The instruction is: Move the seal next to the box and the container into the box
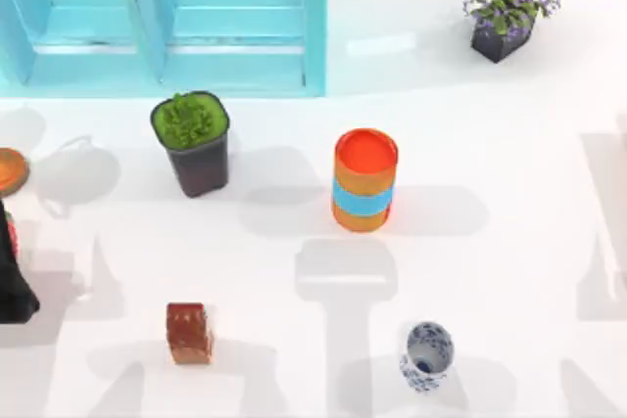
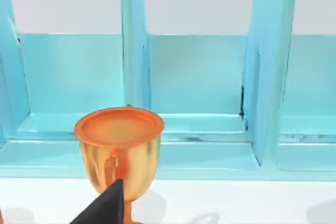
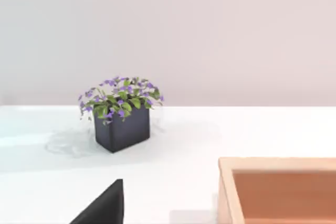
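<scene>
Nearest the camera, at 7 o'clock, the seal (image 1: 189,333) looks glossy, stiff and slippery, best pinched across flat sides, while the jar (image 1: 427,355) at 5 o'clock seems fragile; jaw states cannot be told.

Upright seal (image 1: 189,333) left of upright container (image 1: 427,355)

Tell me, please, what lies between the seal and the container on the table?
Nothing: in the top view the stretch of white table between the seal and the container is bare, crossed only by shadow.
</scene>
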{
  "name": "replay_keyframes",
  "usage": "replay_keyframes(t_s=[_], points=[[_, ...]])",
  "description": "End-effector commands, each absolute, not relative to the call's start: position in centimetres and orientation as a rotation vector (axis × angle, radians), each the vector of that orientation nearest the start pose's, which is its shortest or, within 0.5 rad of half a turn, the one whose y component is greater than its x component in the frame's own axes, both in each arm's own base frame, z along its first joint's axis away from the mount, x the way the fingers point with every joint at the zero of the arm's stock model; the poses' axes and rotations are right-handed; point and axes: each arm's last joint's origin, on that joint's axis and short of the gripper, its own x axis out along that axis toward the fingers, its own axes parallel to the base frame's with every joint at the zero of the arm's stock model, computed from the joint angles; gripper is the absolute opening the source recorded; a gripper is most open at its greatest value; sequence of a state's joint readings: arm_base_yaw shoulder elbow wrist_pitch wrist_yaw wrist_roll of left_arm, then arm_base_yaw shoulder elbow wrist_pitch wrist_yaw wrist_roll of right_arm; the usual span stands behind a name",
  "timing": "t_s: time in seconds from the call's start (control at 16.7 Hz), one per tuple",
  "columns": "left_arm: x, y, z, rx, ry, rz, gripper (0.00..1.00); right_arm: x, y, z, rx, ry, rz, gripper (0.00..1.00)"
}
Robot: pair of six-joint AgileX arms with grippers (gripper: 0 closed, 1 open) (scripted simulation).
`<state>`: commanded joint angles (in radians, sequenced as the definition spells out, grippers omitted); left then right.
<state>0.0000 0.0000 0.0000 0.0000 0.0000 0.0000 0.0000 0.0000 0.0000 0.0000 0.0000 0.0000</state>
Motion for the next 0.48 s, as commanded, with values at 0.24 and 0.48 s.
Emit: replay_keyframes(t_s=[0.24,0.48], points=[[10.6,-0.1,16.0,0.000,0.000,0.000,1.00,10.6,0.0,16.5,0.010,0.012,0.013,1.00],[10.6,-0.1,16.0,0.000,0.000,0.000,1.00,10.9,0.7,19.4,0.071,0.110,0.086,1.00]])
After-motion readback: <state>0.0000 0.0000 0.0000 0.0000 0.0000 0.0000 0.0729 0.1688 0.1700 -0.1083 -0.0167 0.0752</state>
